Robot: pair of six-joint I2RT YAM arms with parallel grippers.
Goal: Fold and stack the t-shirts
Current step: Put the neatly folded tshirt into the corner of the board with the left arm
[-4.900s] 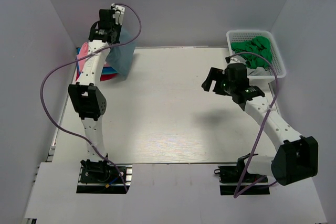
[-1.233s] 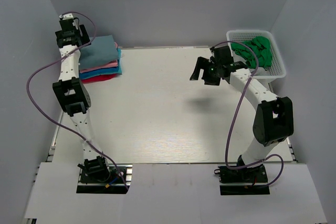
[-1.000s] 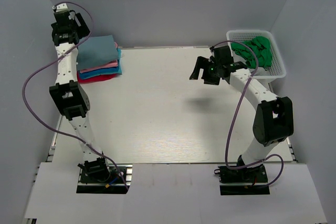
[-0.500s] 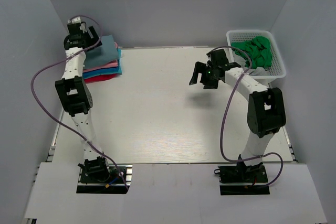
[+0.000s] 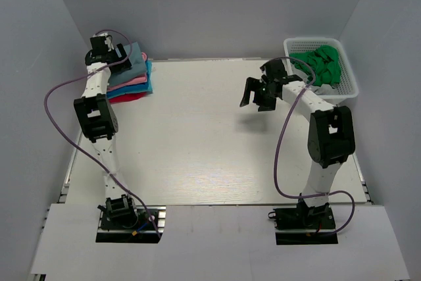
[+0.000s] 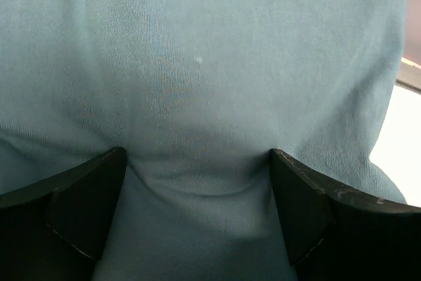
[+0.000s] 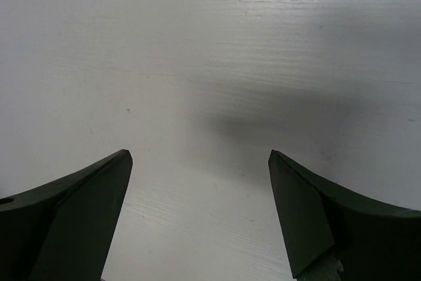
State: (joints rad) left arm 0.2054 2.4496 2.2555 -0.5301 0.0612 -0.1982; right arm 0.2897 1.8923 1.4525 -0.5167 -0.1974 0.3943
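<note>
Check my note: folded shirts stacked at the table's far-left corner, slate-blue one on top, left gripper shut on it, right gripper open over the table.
The left gripper is not shut: the left wrist view shows its jaws spread wide over the slate-blue shirt, not clamped on it. The rest holds: stack at the far-left corner, slate-blue on top, right gripper open over the table.

Light: bright, even, diffuse from above.
Shadow: soft grey patch on the table [image 5: 260, 126] under the right gripper [image 5: 252, 104].
Focus: overhead view sharp; wrist views slightly soft.
</note>
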